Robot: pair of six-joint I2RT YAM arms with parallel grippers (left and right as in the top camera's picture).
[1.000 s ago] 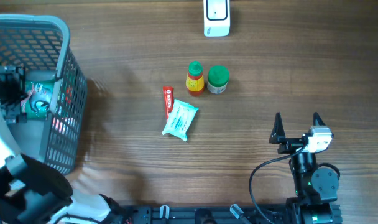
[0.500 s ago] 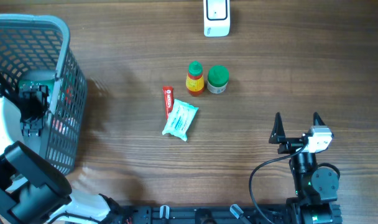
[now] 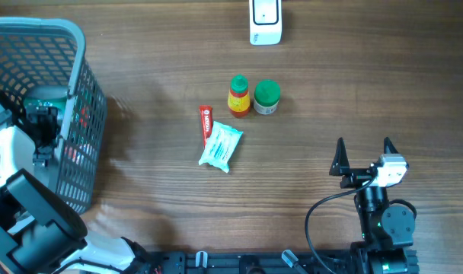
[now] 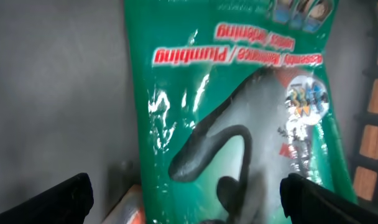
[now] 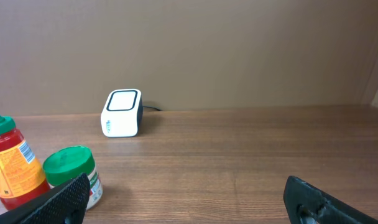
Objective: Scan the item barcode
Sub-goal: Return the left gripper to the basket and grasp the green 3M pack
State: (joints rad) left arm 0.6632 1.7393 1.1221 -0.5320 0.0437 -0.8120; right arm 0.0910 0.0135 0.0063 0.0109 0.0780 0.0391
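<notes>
The green packet (image 4: 239, 93), lying in the basket (image 3: 79, 46) directly under the left tool (image 4: 189, 199), looks light, floppy and slick-filmed, so a pinch across a flat edge seems safer than the lumpy middle. That tool is spread wide and grips nothing. The right tool (image 3: 363, 144) is equally wide and empty above the counter (image 3: 140, 190), with the scanner (image 5: 122, 113) far ahead of it.

My left tool (image 3: 43, 137) points straight down, jaws spread wide. My right tool (image 3: 363, 149) sits higher and level, facing forward, jaws equally wide, gripping nothing.
</notes>
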